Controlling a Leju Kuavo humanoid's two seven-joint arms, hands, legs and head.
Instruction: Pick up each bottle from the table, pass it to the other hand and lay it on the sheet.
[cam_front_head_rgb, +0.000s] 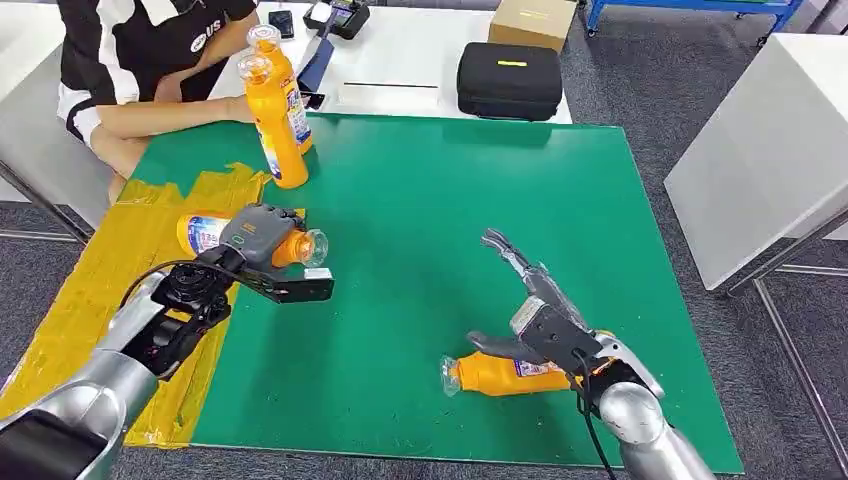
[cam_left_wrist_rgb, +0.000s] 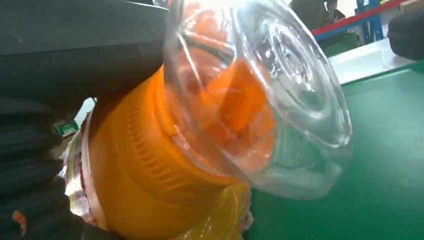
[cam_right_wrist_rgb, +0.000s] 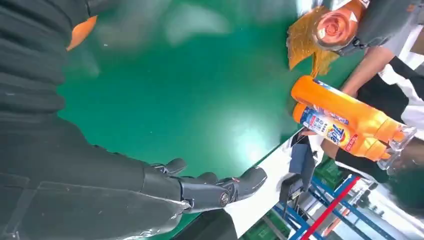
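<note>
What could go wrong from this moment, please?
1. The left robot hand holds a bottle at the yellow sheet's edge; released there, it may roll onto the green mat.
2. The right robot hand, fingers spread, hovers over a lying bottle and may push it away.

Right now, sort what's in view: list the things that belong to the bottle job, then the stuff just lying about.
Job:
- bottle in the left hand, over the yellow sheet
- bottle lying on the green mat, under the right hand
- two upright bottles beside the person's arm

Lying about:
- black case
- cardboard box
- dark devices on the white table
</note>
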